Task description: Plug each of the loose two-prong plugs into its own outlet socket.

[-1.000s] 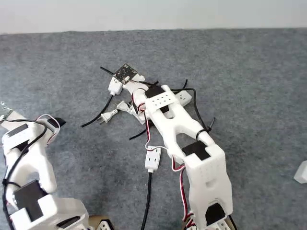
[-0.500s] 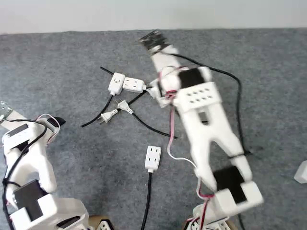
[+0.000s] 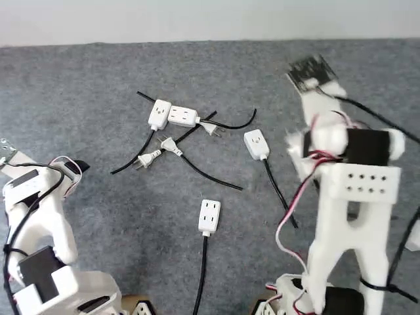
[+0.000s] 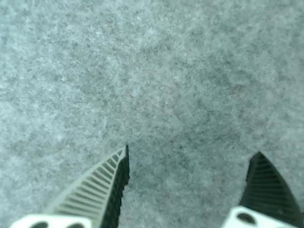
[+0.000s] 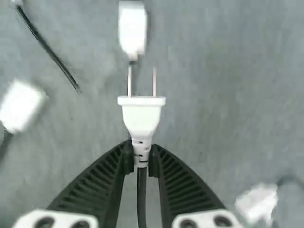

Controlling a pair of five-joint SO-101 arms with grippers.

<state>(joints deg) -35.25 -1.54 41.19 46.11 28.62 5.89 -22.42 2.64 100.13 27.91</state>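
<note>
In the right wrist view my right gripper (image 5: 140,159) is shut on the neck of a white two-prong plug (image 5: 141,113), prongs pointing away, held above the carpet. A white socket (image 5: 132,26) lies beyond the prongs. The high view shows the right arm (image 3: 354,177) raised at the right, near a white socket (image 3: 256,143) with a black cord. Another socket (image 3: 209,216) lies nearer the front, and a pair of joined sockets (image 3: 172,115) farther back. Three loose plugs (image 3: 172,144) with black cords lie around that pair. My left gripper (image 4: 192,156) is open over bare carpet.
Grey carpet (image 3: 98,72) covers the table. Black cords (image 3: 210,176) cross in the middle. The left arm (image 3: 36,216) stands at the front left. A small white object (image 3: 412,236) sits at the right edge. Open carpet lies at the back and far left.
The right arm has swung from the cluster of cords in the middle over to the right, carrying a plug and its cord. The socket it covered now shows. The left arm is unchanged.
</note>
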